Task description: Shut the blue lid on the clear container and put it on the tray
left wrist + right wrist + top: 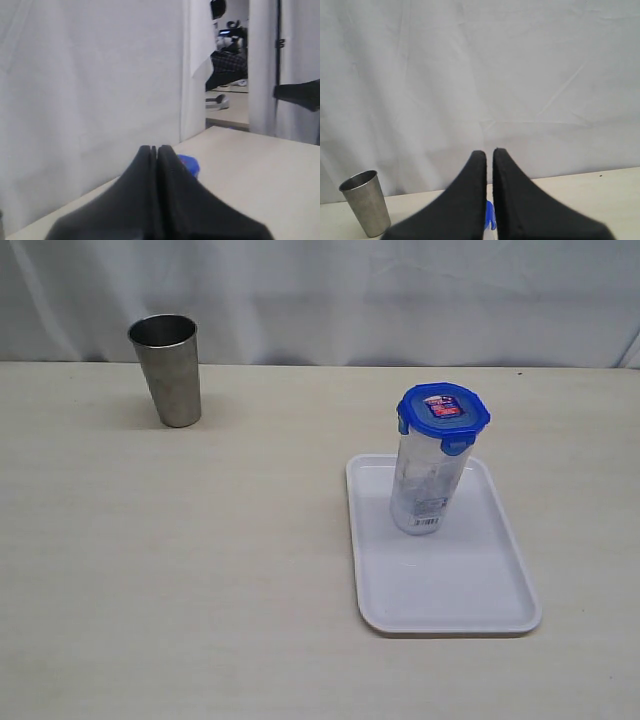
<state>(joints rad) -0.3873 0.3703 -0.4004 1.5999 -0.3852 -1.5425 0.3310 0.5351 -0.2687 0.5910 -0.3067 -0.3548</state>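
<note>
Well, far to the left of the tray [440, 592] and beyond its far edge, a steel tumbler [165, 370] stood upright on the pale table [200, 570], close to the white curtain [320, 300]. My left gripper [156, 150] was clenched, its two black fingers pressed flat against each other with nothing between them. Only a sliver of the blue lid [189, 165] peeked out past them in my left wrist view.

On the tray's far half the clear container [425, 490] stood upright, well inside the rim, its label low and turned toward the tray's near end. The blue lid sat square on its mouth, and the flaps I could see hung down along the sides; whether they had latched, I could not tell.

My right gripper [489, 152] was clenched too, fingertips drawn in to a thin slit and gripping nothing.
</note>
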